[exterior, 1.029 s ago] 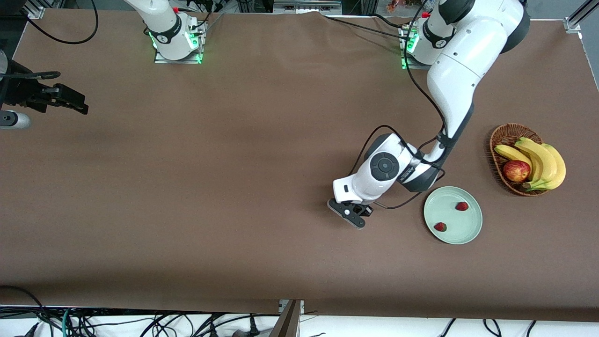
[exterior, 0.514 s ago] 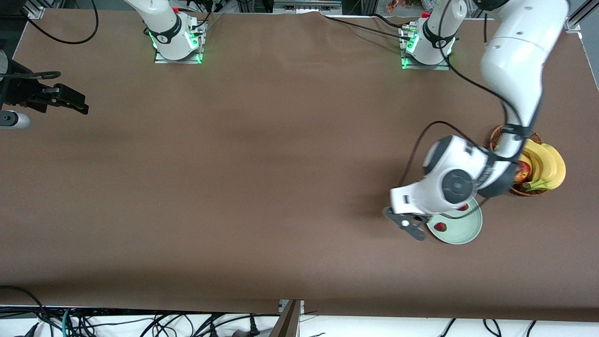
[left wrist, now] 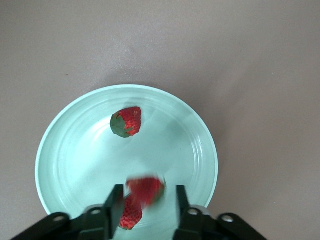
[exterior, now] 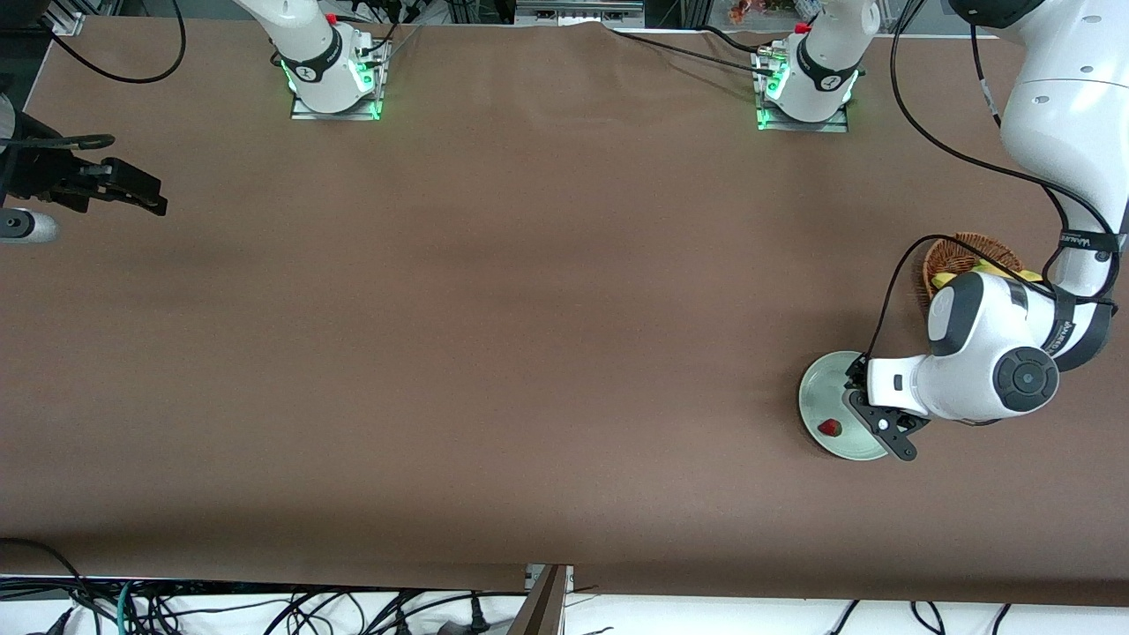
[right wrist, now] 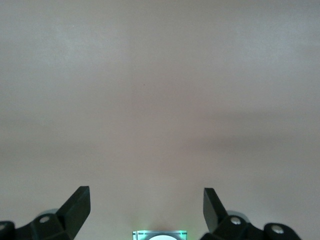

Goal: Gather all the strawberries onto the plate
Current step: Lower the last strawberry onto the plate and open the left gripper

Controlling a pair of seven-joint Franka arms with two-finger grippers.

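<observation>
Left claw hides a blurred strawberry over plate.

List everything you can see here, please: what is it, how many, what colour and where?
strawberries: three, red with green caps; two on the plate, one blurred between the left gripper's open fingers over it
plate: one, pale mint green, toward the left arm's end of the table
wicker basket: one, brown, beside the plate, farther from the front camera, mostly hidden
left gripper: black, open, over the plate
right gripper: black, open, waiting over bare table
</observation>
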